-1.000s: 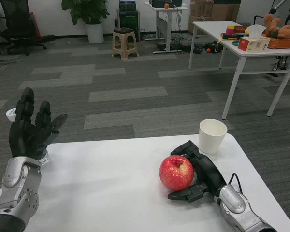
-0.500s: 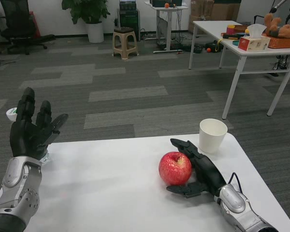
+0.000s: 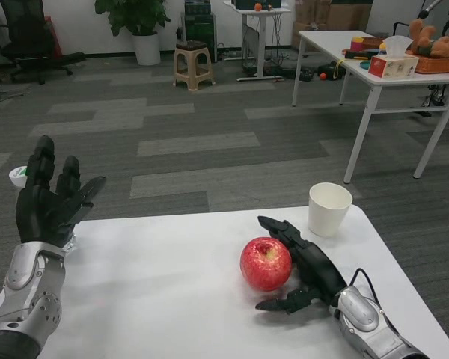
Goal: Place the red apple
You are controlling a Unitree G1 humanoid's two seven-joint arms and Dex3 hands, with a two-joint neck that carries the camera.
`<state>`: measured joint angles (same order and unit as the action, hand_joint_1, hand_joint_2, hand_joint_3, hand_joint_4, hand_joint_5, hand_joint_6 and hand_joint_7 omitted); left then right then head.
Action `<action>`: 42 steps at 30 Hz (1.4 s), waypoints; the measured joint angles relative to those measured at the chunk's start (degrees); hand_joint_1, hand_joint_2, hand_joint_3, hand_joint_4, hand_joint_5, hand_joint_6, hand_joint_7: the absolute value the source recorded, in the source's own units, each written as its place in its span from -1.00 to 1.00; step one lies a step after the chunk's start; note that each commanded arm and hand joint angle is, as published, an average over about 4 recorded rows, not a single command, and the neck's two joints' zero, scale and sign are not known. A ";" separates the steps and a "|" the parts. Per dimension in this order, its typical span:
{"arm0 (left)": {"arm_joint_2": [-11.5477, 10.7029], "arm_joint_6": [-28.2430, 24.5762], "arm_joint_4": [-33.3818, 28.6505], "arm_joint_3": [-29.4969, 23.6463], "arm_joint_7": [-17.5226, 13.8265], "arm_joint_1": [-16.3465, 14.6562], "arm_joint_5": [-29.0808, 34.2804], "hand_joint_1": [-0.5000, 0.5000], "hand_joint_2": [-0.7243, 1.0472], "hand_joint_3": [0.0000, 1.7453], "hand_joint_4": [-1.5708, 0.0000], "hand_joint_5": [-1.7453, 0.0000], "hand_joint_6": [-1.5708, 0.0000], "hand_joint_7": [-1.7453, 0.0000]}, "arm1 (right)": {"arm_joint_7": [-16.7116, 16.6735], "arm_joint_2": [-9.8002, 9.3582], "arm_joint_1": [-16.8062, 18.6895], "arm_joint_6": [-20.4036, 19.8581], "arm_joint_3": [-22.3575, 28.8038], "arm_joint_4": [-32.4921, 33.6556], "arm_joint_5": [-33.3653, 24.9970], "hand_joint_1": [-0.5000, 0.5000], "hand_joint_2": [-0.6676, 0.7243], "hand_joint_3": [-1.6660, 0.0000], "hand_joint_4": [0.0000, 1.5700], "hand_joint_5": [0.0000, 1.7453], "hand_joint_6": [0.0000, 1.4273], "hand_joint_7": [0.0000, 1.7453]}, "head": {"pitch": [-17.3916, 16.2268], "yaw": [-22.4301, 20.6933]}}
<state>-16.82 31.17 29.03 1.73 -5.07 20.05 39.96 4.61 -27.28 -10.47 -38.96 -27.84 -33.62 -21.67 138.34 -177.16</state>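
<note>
The worktop (image 3: 165,284) is bare between the left robot hand (image 3: 49,202) and the red apple (image 3: 266,263); a white paper cup (image 3: 329,209) stands near behind the right robot hand (image 3: 303,262), blocking that side

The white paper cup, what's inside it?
The white paper cup stands upright near the table's far edge. Only its inner wall near the rim shows, bare and white; the bottom is hidden, so contents cannot be told.

You look out over a floor of grey carpet tiles in lighter and darker bands (image 3: 194,142). At the far white wall stand a leafy green plant in a white pot (image 3: 138,26), a beige plastic stool (image 3: 193,66) and a black office chair (image 3: 30,37). To your right a white-legged side table (image 3: 374,82) is cluttered.
</note>
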 measured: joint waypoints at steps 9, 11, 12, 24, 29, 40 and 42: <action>0.04 0.00 0.03 0.03 -0.01 0.06 0.00 -0.96 0.50 -1.00 1.00 0.88 1.00 1.00 | 0.50 -0.19 2.53 0.22 2.67 3.09 0.53 -0.92 0.41 0.90 -1.00 -1.00 -1.00 -0.84 | -0.13 0.30; 0.04 0.01 0.03 0.03 0.00 0.07 0.01 -0.96 0.50 -1.00 1.00 0.88 1.00 1.00 | 0.51 -0.20 2.86 0.25 3.48 3.63 0.54 -0.92 0.45 0.95 -1.00 -1.00 -1.00 -0.84 | -0.13 0.30; 0.04 0.01 0.04 0.03 0.00 0.07 0.02 -0.96 0.50 -1.00 1.00 0.88 1.00 1.00 | 0.51 -0.20 2.99 0.25 3.86 3.90 0.54 -0.92 0.48 0.98 -1.00 -1.00 -1.00 -0.84 | -0.13 0.30; 0.03 0.02 0.15 0.33 0.01 0.25 0.04 -0.96 0.50 -1.00 1.00 0.88 1.00 1.00 | -1.37 -0.40 4.33 0.88 10.38 11.73 0.39 -0.94 0.45 1.00 -1.00 -1.00 -1.00 -0.92 | -0.11 0.36; 0.02 0.03 0.18 0.55 0.01 0.41 0.04 -0.97 0.50 -1.00 1.00 0.88 1.00 1.00 | -2.85 -0.59 4.37 1.10 10.77 17.94 0.04 -0.92 0.45 1.00 -1.00 -1.00 -1.00 -0.92 | 0.18 1.17; 0.03 0.07 0.19 0.76 0.01 0.61 0.04 -0.96 0.50 -1.00 1.00 0.88 1.00 1.00 | -6.04 -1.83 2.41 1.75 16.75 30.79 -0.56 -0.92 0.39 1.00 -1.00 -1.00 -1.00 -0.92 | 0.25 1.08; 0.00 0.08 0.19 0.80 0.01 0.64 0.04 -0.96 0.50 -1.00 1.00 0.88 1.00 1.00 | -6.25 -2.52 2.26 1.82 20.00 31.66 -0.98 -0.92 0.36 1.00 -1.00 -1.00 -1.00 -0.92 | 0.29 1.08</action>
<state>-16.81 31.24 29.22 2.53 -5.06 20.69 40.00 -1.63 -29.80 -8.22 -37.14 -7.85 -1.96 -22.65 138.63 -176.08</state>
